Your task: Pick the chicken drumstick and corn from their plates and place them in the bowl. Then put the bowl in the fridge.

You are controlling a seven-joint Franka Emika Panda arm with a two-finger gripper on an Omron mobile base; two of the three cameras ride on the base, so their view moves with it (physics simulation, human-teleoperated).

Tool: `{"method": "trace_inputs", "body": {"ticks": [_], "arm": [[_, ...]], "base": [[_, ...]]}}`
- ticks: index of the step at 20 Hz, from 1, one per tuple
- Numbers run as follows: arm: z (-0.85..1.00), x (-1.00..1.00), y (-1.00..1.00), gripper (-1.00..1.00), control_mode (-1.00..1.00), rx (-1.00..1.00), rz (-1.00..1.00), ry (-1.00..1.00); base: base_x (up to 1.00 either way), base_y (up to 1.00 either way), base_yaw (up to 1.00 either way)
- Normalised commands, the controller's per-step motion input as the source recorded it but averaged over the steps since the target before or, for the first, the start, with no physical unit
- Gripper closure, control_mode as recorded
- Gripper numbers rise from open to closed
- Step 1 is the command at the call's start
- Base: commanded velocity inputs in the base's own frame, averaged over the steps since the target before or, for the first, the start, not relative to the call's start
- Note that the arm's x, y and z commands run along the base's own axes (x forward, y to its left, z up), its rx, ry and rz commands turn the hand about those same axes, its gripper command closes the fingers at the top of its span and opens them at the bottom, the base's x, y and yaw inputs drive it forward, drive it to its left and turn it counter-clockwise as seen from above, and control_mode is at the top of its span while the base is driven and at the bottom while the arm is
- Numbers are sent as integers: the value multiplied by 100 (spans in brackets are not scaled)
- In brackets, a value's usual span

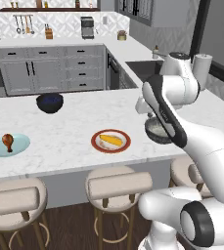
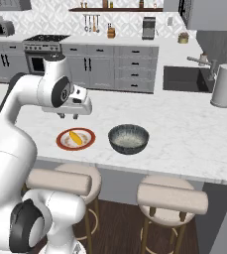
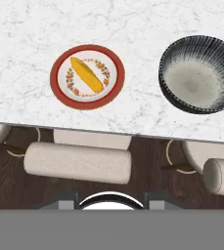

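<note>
The corn (image 3: pixel 86 74) lies on the red-rimmed plate (image 3: pixel 59 93) near the counter's front edge, also seen as corn (image 1: pixel 111 141) and corn (image 2: pixel 76 137). The grey-blue bowl (image 3: pixel 196 80) stands empty just right of that plate; in the left base view my arm partly hides the bowl (image 1: pixel 154 130). The chicken drumstick (image 1: pixel 8 141) rests on the light-blue plate (image 1: pixel 20 145) at the far left. My gripper (image 2: pixel 68 117) hovers above the counter over the corn plate, open, with nothing between its fingers. The fridge is out of view.
A dark navy bowl (image 1: pixel 50 102) sits toward the back of the counter. Padded stools (image 1: pixel 116 185) stand under the front edge. A sink (image 2: pixel 184 78) and a paper towel roll (image 2: pixel 224 84) lie at the right; cabinets and a stove (image 2: pixel 40 52) line the back wall.
</note>
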Motion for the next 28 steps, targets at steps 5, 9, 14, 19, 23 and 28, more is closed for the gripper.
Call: {"method": "trace_inputs", "body": {"ticks": [5,9,14,19,23,28], "arm": [[-1,-59,3,-100,-100,0,5,-3],[-3,-63,21,-100,-100,-6,9,-6],[-42,6,33,-100,-100,-11,28,-1],[-63,73,63,-100,-100,-2,35,6],[-54,100,62,-100,-100,-2,29,25],[-35,86,17,-100,-100,-4,18,19]], "base": [[0,0,0],[0,0,0],[0,0,0],[0,0,0],[0,0,0],[0,0,0]]}}
